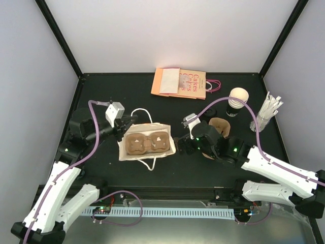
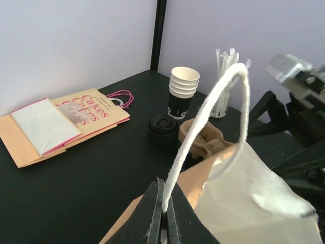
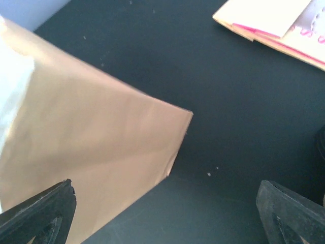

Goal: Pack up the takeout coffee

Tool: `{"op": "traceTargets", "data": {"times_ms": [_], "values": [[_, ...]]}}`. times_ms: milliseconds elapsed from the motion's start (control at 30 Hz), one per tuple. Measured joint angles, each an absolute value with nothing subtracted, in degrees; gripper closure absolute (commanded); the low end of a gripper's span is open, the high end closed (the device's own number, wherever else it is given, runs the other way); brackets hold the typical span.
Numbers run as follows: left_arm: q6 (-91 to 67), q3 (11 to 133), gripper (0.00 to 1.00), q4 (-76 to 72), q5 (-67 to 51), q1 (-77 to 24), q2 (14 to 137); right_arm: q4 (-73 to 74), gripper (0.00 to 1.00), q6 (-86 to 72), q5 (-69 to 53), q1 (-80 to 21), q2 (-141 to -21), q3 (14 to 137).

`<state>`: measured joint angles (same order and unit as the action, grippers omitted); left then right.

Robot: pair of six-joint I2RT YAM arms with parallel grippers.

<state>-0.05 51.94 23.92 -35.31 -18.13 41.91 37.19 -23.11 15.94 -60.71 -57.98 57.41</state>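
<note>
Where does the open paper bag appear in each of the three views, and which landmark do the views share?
Top external: the paper bag lies left of centre, open side up.
Left wrist: the paper bag fills the lower right, close to the camera.
Right wrist: the paper bag fills the left half, brown wall showing.
Shared landmark: the flat "Cakes" bags.
</note>
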Motion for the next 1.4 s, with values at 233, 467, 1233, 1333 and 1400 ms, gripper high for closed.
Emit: {"op": "traceTargets", "data": {"times_ms": [233,467,1233,1333,1400], "values": [[-1.21,50.81,0.99,26.26,-36.58,-18.39,38.7,37.39,0.0,-26.44,15.11,-60.71,-57.93,49.45],[-2.68,49.25,0.98,27.4,-39.83,-18.39,36.07,38.35,0.0,-32.53,18.11,-60.71,-58.02,42.96],[-13.47,38.46,0.98,25.36,-51.37,-24.58,26.02,18.24,0.03,-39.35,7.4,-60.71,-69.49,31.03],[-15.51,36.84,0.98,25.21,-52.66,-26.74,26.52,15.77,0.03,-39.81,7.4,-60.71,-72.03,30.7],[-15.92,36.49,0.98,25.52,-52.73,-28.25,26.79,14.87,0.03,-40.12,7.44,-60.71,-72.86,30.33]]}}
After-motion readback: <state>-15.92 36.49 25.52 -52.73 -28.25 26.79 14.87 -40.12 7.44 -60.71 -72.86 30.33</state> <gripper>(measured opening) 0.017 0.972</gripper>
